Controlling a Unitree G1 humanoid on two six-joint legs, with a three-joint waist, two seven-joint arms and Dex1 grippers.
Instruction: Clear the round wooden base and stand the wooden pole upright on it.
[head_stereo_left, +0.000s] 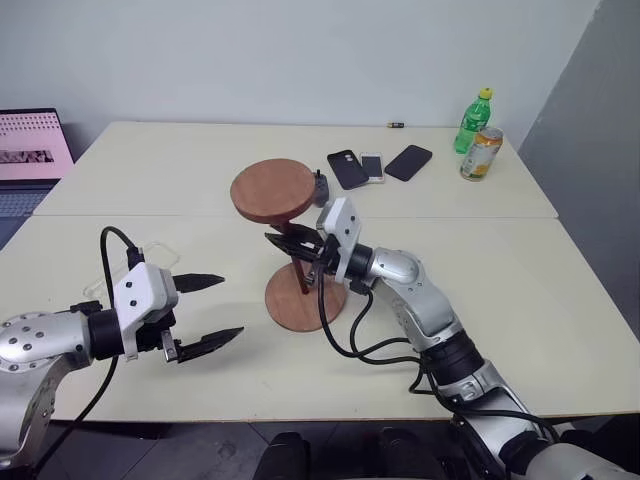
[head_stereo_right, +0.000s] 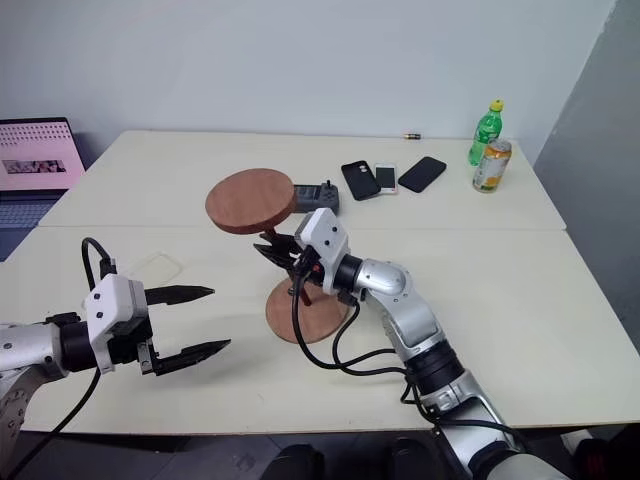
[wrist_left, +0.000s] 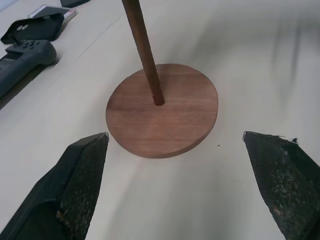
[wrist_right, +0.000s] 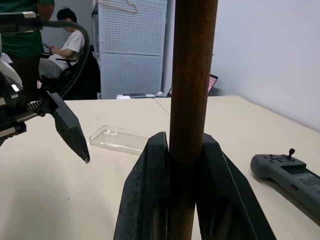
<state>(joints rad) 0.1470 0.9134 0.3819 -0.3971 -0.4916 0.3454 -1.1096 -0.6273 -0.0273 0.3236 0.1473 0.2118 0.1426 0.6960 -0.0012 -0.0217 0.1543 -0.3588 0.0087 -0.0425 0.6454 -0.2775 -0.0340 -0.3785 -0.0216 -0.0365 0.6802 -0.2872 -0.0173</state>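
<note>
The round wooden base (head_stereo_left: 300, 305) lies flat on the table with nothing else on it. The wooden pole (wrist_left: 142, 45) stands in the hole at the base's centre, leaning slightly, and the disc (head_stereo_left: 272, 190) fixed to its end is at the top. My right gripper (head_stereo_left: 290, 245) is shut on the pole (wrist_right: 192, 75) about halfway up, reaching in from the right. To the left of the base, my left gripper (head_stereo_left: 230, 307) hovers open and empty, its fingers (wrist_left: 82, 175) pointing at the base (wrist_left: 185, 115).
A clear phone case (wrist_right: 117, 138) lies on the table near the left arm. Behind the base are a grey controller (head_stereo_right: 315, 196), a dark phone case and two phones (head_stereo_left: 371, 165), with a green bottle (head_stereo_left: 474, 121) and a can (head_stereo_left: 481, 153) at the far right. A laptop (head_stereo_left: 30, 150) sits far left.
</note>
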